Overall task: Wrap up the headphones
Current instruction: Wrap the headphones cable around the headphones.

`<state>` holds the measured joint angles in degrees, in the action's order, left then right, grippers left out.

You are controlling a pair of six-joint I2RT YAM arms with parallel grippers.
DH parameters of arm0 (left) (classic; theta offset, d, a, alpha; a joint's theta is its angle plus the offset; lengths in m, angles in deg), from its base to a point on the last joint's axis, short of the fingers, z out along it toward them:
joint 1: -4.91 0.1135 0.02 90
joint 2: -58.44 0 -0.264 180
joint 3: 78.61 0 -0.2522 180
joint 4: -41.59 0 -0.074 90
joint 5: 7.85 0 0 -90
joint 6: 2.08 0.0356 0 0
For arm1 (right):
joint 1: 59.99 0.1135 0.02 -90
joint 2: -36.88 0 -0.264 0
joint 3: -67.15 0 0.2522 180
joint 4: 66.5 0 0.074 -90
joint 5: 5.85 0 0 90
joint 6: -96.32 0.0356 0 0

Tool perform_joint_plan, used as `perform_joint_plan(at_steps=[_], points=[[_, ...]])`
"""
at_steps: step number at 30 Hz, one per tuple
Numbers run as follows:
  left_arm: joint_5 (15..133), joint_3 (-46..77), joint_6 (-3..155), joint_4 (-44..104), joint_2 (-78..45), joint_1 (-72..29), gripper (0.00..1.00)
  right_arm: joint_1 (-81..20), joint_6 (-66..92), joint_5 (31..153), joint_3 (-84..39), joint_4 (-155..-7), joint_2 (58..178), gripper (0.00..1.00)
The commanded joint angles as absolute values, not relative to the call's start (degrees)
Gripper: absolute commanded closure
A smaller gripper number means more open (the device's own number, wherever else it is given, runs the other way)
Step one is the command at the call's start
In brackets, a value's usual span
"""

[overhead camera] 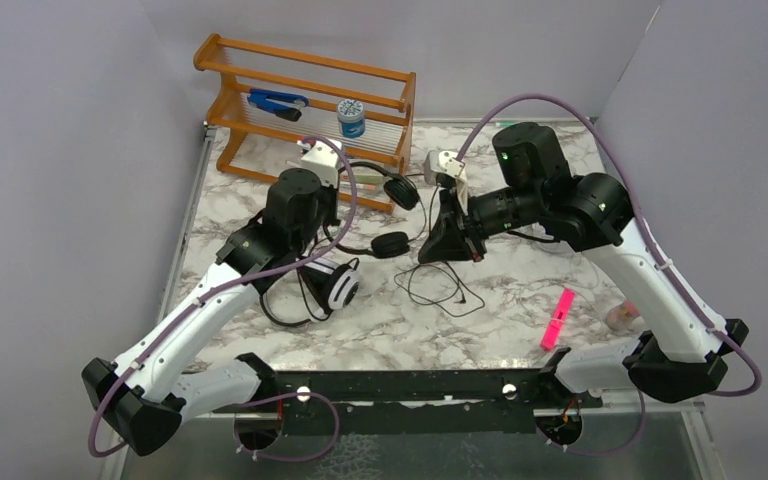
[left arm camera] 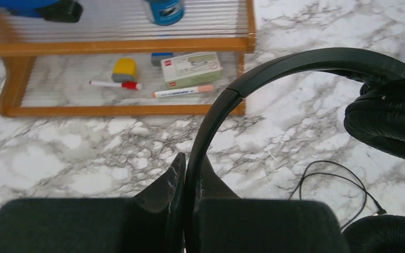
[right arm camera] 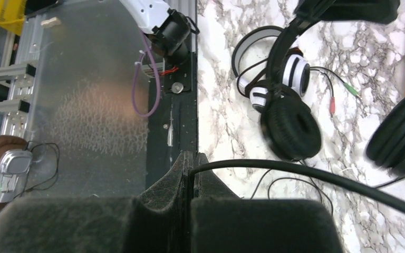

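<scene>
Nothing here is legible. The pale box (left arm camera: pixel 192 68) on the wooden rack (left arm camera: pixel 116 109) bears a red mark and fine print — too blurred to read — as is the label on the blue jar (left arm camera: pixel 163 9).

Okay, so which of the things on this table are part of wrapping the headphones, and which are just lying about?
Part of the job:
black headphones, headband pinched in the left end effector
black cord, pinched in the right end effector
white headphones with black pads, lying free

Lying about:
wooden rack
blue-lidded jar
blue tool
small box
pink highlighter
</scene>
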<state>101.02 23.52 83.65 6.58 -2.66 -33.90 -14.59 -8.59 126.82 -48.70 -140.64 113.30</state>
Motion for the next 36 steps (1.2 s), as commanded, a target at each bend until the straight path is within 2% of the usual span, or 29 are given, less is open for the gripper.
perform_joint_plan(at_steps=[1,3,7,11,15,20,25,31,36], points=[[106.8,23.0,76.9,5.8,-0.8,-28.9,1.00,-14.5,-8.4,131.4,-47.4,-142.8,111.0,1.00],[101.5,23.3,78.0,7.5,-0.8,-27.1,1.00,-14.5,-8.0,128.6,-46.8,-142.0,110.9,1.00],[86.8,26.2,84.6,13.3,1.2,-26.8,1.00,-14.5,-5.3,115.7,-48.7,-138.4,111.5,1.00],[81.4,30.1,85.0,15.7,4.9,-26.8,1.00,-14.6,0.1,103.2,-53.2,-137.0,116.0,1.00],[76.0,33.2,85.6,16.8,7.4,-26.8,1.00,-16.1,1.8,108.0,-54.5,-136.4,119.1,1.00],[76.1,34.8,84.5,18.0,8.8,-26.8,1.00,-18.9,5.7,120.1,-55.3,-134.7,121.9,1.00],[78.5,34.0,80.6,20.4,5.2,-26.8,1.00,-18.8,12.2,129.2,-58.4,-133.1,127.1,1.00],[78.1,33.5,80.7,22.7,-0.8,-26.8,1.00,-18.8,23.0,138.9,-61.1,-123.7,129.9,1.00],[83.0,30.3,76.3,20.3,-4.6,-26.8,1.00,-17.7,25.9,139.7,-62.7,-122.6,132.9,1.00]])
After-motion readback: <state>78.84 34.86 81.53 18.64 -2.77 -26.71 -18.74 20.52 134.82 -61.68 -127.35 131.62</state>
